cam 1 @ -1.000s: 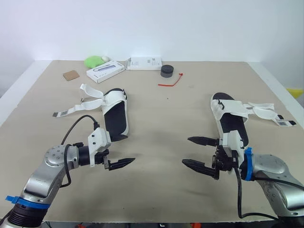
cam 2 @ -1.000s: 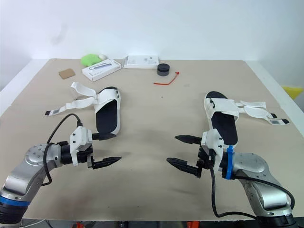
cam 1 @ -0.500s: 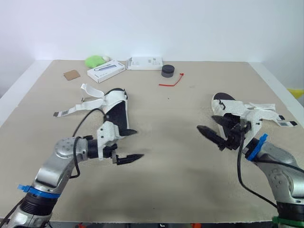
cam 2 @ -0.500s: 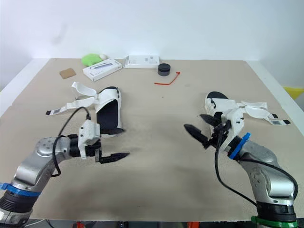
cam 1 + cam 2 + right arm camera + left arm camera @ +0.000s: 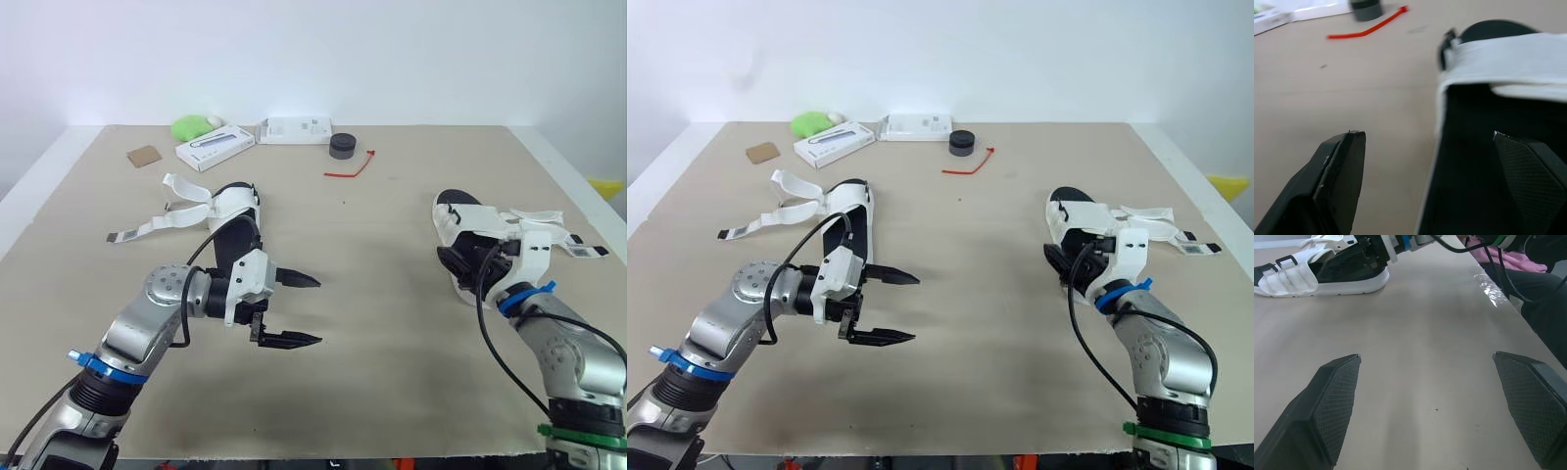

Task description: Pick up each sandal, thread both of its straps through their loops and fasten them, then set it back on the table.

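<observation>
Two white sandals with black footbeds lie on the tan table. The left sandal (image 5: 238,233) has its straps (image 5: 174,204) loose, trailing off to the left. The right sandal (image 5: 468,227) has one band across it and loose straps (image 5: 545,227) spread to the right. My left gripper (image 5: 316,310) is open over bare table, right of the left sandal's heel and holding nothing. My right gripper (image 5: 1422,133) is open at the right sandal's heel end. One finger (image 5: 1337,166) is over the table and the other finger (image 5: 1528,166) over the footbed (image 5: 1474,147).
Along the far edge sit a green object (image 5: 193,125), two white boxes (image 5: 216,149) (image 5: 299,129), a black round piece (image 5: 343,146), a red zip tie (image 5: 351,167) and a brown card (image 5: 145,155). The table's near edge (image 5: 1488,284) borders dark and pink cloth.
My right gripper swung from just in front of the right sandal over to its heel. My left gripper moved right, away from the left sandal, and its fingers now point toward the middle.
</observation>
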